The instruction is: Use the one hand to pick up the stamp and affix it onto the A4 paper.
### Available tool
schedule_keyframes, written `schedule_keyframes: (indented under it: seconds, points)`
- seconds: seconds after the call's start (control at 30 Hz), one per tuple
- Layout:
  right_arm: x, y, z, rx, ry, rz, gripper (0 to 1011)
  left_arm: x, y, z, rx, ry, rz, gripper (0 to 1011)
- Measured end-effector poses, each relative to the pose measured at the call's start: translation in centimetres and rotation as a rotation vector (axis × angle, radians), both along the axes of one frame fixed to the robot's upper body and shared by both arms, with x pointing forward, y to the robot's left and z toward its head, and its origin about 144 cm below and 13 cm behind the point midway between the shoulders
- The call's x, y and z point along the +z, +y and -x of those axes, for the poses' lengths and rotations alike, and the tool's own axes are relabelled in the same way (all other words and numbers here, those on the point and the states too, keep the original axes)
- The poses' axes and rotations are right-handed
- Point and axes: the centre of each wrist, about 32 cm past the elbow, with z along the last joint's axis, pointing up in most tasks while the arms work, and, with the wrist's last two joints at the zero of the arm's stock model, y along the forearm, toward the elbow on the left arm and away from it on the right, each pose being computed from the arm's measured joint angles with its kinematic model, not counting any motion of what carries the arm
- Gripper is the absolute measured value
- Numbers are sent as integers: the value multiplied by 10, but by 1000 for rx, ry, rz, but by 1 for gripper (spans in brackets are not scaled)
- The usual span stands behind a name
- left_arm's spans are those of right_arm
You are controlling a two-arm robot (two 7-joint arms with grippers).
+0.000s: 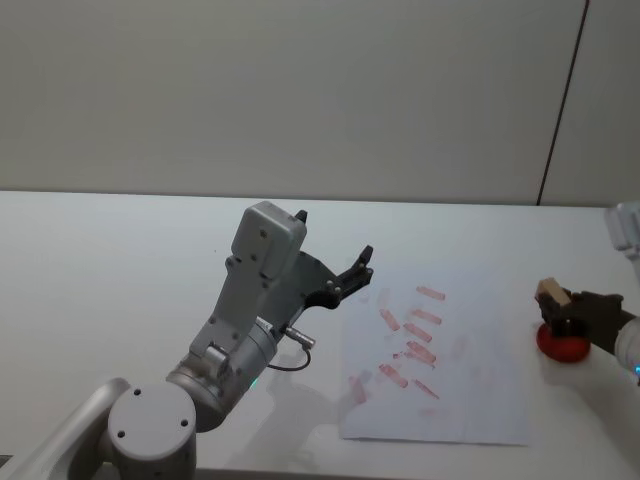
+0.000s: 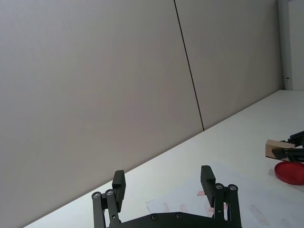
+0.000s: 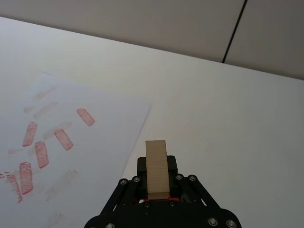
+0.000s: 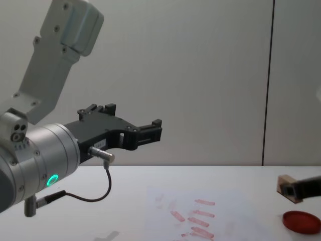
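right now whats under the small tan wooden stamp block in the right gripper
The flat round red ink pad, with a gap below the stamp in the right gripper. The stamp's underside is hidden. Left gripper idles open, raised.

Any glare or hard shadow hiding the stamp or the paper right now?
Head view: no glare; the raised left arm casts a soft shadow on the table, left of the A4 paper. Right wrist view: the stamp in the right tool is evenly lit. Chest view: the ink pad shows no glare.
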Motion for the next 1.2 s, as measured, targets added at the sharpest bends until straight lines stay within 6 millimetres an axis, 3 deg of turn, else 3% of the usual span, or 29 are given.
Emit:
schedule_keyframes:
  seconds: [0.37, 0.8, 1.2]
  points:
    - [17, 10, -3, 104, 6, -22, 218, 0, 0, 0, 0, 0, 0, 1002]
    - [40, 27, -11, 239, 131, -47, 218, 0, 0, 0, 0, 0, 0, 1002]
    - [54, 31, -16, 284, 184, 3, 218, 0, 0, 0, 0, 0, 0, 1002]
